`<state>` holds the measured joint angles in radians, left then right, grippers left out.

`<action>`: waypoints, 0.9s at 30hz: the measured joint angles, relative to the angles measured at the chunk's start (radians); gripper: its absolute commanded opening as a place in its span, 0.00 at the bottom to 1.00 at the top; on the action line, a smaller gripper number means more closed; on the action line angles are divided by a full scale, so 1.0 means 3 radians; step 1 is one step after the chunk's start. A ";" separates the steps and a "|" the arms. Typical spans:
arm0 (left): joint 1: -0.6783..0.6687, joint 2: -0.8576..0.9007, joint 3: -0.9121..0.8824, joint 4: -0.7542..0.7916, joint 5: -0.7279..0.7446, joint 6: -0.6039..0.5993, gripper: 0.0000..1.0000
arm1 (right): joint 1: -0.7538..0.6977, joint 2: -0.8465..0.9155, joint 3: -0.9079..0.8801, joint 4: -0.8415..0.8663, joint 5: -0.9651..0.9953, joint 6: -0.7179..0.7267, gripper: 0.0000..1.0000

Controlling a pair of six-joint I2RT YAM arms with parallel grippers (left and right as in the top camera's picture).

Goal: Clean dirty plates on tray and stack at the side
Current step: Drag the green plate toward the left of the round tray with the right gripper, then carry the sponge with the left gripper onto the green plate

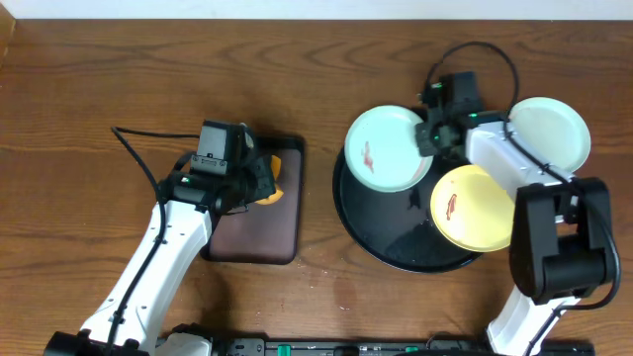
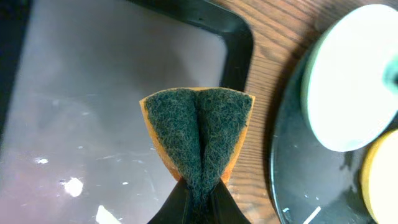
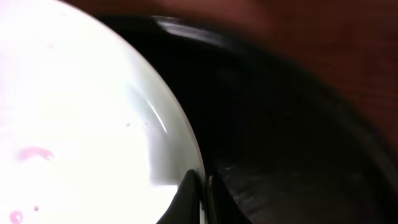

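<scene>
Right gripper [image 3: 202, 186] pinches the smeared blue-white plate [image 1: 386, 148] by its rim, at the far-left edge of the black tray [image 1: 391, 237]. Probably stiff, light, slick-glazed — the thin rim suits gripping. Left gripper [image 2: 198, 202] clamps a soft sponge [image 2: 198, 130] — left of the black tray.

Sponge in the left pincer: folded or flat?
Folded. The sponge is creased down its middle, two green scouring lobes bulging out from the left pincer.

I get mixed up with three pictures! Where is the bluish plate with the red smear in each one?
Overhead: the bluish plate lies on the upper left of the black round tray.
Left wrist: it is at the right edge, upper half.
Right wrist: it fills the left side, very close.
Shared landmark: the black round tray under it.
</scene>
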<state>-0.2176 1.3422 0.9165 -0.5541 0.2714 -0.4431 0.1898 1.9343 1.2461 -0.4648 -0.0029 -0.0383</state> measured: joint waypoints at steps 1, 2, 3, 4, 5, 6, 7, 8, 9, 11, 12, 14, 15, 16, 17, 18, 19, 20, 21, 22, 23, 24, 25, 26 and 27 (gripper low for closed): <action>0.0000 0.0000 0.0000 0.0022 0.0062 0.0042 0.07 | 0.0050 0.0000 -0.0001 -0.0072 0.0005 0.0000 0.01; 0.0000 0.0000 0.0000 0.0020 0.0065 0.0072 0.07 | 0.0098 0.0000 -0.0003 -0.0214 0.0013 -0.0001 0.01; 0.0000 0.0000 0.0000 0.0020 0.0037 0.0086 0.07 | 0.0121 0.0000 -0.0003 -0.0343 0.0017 0.0000 0.01; 0.0000 0.0000 0.0000 0.0025 -0.0075 0.0103 0.08 | 0.0130 0.0000 -0.0009 -0.0427 0.0027 -0.0001 0.01; 0.0000 0.0000 0.0000 0.0031 -0.0210 0.0111 0.08 | 0.0160 -0.0006 -0.0008 -0.0573 0.0055 -0.0001 0.01; 0.0000 0.0003 0.0000 0.0028 -0.0243 0.0111 0.08 | 0.0167 -0.0013 -0.0005 -0.0612 0.0064 -0.0001 0.01; 0.0000 0.0009 0.0000 0.0029 -0.0271 0.0111 0.07 | 0.0181 -0.0032 0.0006 -0.0750 0.0061 0.0000 0.01; 0.0000 0.0023 0.0000 0.0033 -0.0303 0.0111 0.07 | 0.0195 -0.0060 0.0005 -0.0875 0.0062 0.0000 0.01; 0.0000 0.0043 0.0000 0.0032 -0.0313 0.0112 0.07 | 0.0201 -0.0094 0.0004 -0.0931 0.0061 0.0000 0.01; 0.0000 0.0089 0.0000 0.0047 -0.0285 0.0111 0.08 | 0.0206 -0.0154 0.0004 -0.0945 0.0060 0.0000 0.01; 0.0000 0.0104 -0.0001 0.0064 -0.0242 0.0112 0.07 | 0.0209 -0.0187 0.0004 -0.0941 0.0061 -0.0001 0.01; -0.0019 0.0116 -0.0006 0.0155 -0.0097 0.0112 0.08 | 0.0210 -0.0242 0.0004 -0.0926 0.0061 -0.0003 0.01; -0.0046 0.0116 -0.0008 0.0206 -0.0048 0.0109 0.08 | 0.0210 -0.0243 0.0004 -0.0923 0.0061 -0.0001 0.01; -0.0076 0.0116 -0.0008 0.0240 -0.0010 0.0109 0.07 | 0.0210 -0.0243 0.0004 -0.0924 0.0062 -0.0001 0.01; -0.0128 0.0116 -0.0008 0.0281 0.0027 0.0107 0.07 | 0.0210 -0.0243 0.0004 -0.0928 0.0061 -0.0001 0.01; -0.0203 0.0116 -0.0008 0.0324 0.0065 0.0092 0.07 | 0.0210 -0.0243 0.0004 -0.0930 0.0061 0.0003 0.01; -0.0249 0.0116 -0.0008 0.0351 0.0083 0.0071 0.07 | 0.0210 -0.0243 0.0004 -0.0930 0.0062 0.0004 0.01; -0.0312 0.0116 -0.0011 0.0425 0.0113 0.0010 0.07 | 0.0210 -0.0243 0.0003 -0.0938 0.0062 0.0020 0.01; -0.0359 0.0116 -0.0011 0.0520 0.0136 -0.0079 0.07 | 0.0210 -0.0243 0.0000 -0.0958 0.0064 0.0058 0.01; -0.0389 0.0116 -0.0011 0.0576 0.0148 -0.0178 0.08 | 0.0210 -0.0243 0.0000 -0.0969 0.0064 0.0080 0.01; -0.0412 0.0117 -0.0014 0.0624 0.0149 -0.0237 0.07 | 0.0210 -0.0243 0.0000 -0.0982 0.0064 0.0092 0.01; -0.0435 0.0121 -0.0014 0.0689 0.0149 -0.0301 0.07 | 0.0210 -0.0243 -0.0001 -0.0997 0.0064 0.0111 0.01; -0.0464 0.0121 -0.0015 0.0771 0.0148 -0.0380 0.07 | 0.0210 -0.0243 -0.0003 -0.1005 0.0064 0.0126 0.01; -0.0496 0.0121 -0.0015 0.0832 0.0149 -0.0460 0.08 | 0.0210 -0.0243 -0.0008 -0.1011 0.0064 0.0169 0.01; -0.0556 0.0121 -0.0015 0.0916 0.0149 -0.0590 0.07 | 0.0210 -0.0243 -0.0011 -0.1015 0.0064 0.0191 0.01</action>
<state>-0.3843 1.3785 0.9119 -0.2794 0.3161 -0.6201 0.2527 1.8614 1.2427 -0.7692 0.0162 0.0189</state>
